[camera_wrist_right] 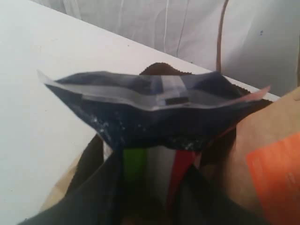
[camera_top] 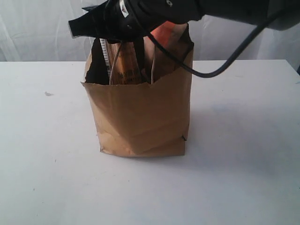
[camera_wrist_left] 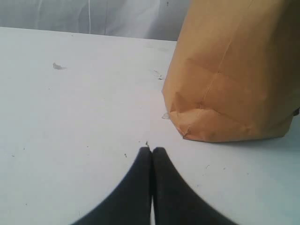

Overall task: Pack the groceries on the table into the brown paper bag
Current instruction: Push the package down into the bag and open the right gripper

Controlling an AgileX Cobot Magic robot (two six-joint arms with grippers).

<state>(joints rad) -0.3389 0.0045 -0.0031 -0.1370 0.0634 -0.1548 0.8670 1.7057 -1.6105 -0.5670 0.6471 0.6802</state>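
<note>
Black fingers (camera_wrist_right: 98, 197) narrowly around spaghetti pack (camera_wrist_right: 154, 112)

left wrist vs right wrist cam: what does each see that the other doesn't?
Left wrist only: the left gripper, shut and empty, low over the table, beside the paper bag, seen from outside with its bottom corner. Right wrist only: the spaghetti pack, dark blue end up, held by the right gripper at the bag's mouth, and the brown-orange pouch inside. Both: the bag and the white table.

brown paper bag (camera_top: 140, 117) set on table (camera_top: 47, 178)
inside, the spaghetti pack (camera_top: 123, 65) is stood left of the pouch (camera_top: 166, 47).
</note>
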